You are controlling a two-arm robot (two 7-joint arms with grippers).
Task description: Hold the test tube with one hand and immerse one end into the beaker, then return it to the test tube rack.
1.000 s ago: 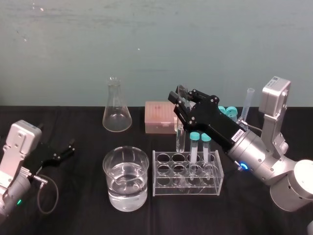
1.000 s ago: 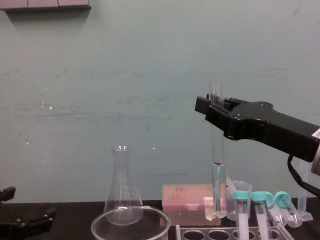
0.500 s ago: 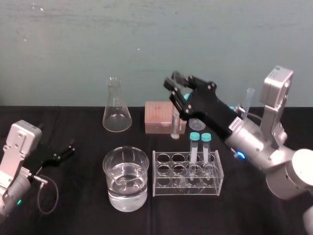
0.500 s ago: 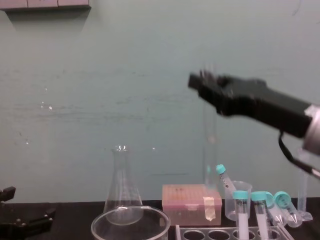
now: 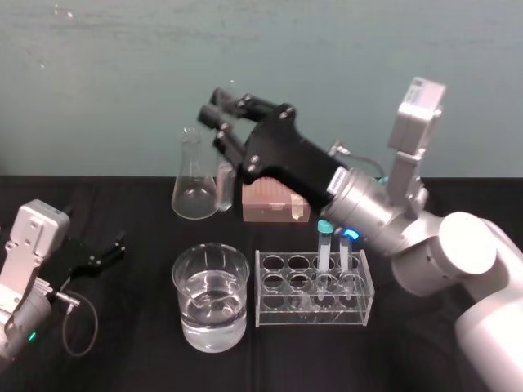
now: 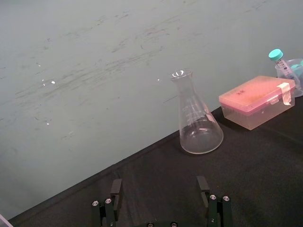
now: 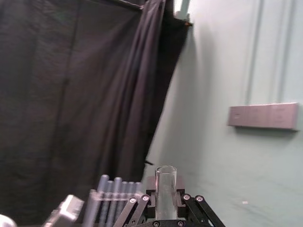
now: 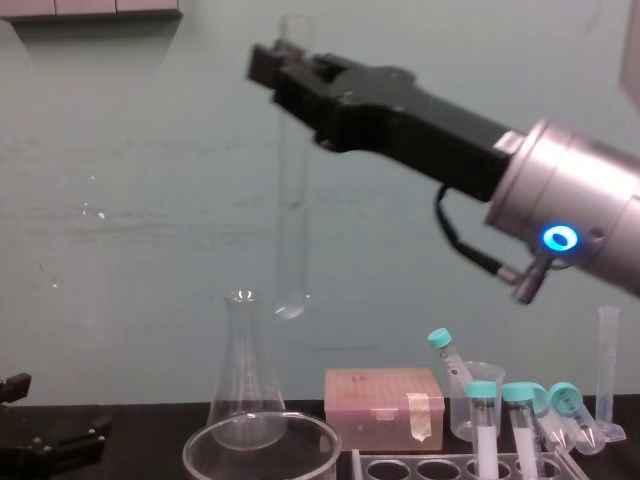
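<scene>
Head view: the right gripper [image 5: 221, 122] was up over the back of the table [image 5: 131, 359], clamped on the tube [image 5: 225, 188]. The tube hung upright in the air between the flask [image 5: 194, 192] and the pink box [image 5: 265, 200], which both sat along the back edge. The beaker [image 5: 243, 282], with water in it, sat nearer the front edge. The rack [image 5: 274, 282] was just beside it on the right, with a slim gap between them. Two capped tubes [image 5: 325, 245] stood in the rack's right half. The left gripper [image 5: 105, 251] was parked by the table's left edge, well apart from the beaker, with bare black table between them.

Left wrist view: that gripper's fingers were spread wide with nothing in them.

Right wrist view: the tube's rim stuck up just past the fingers, which were pinched onto the glass from both sides.

Chest view: the grip was near the tube's top, and the tube hung pretty much straight. Its round bottom was about level with the flask's mouth and just right of it, not touching. Below that was open air down to the beaker's rim, so the tube wasn't in the water.
</scene>
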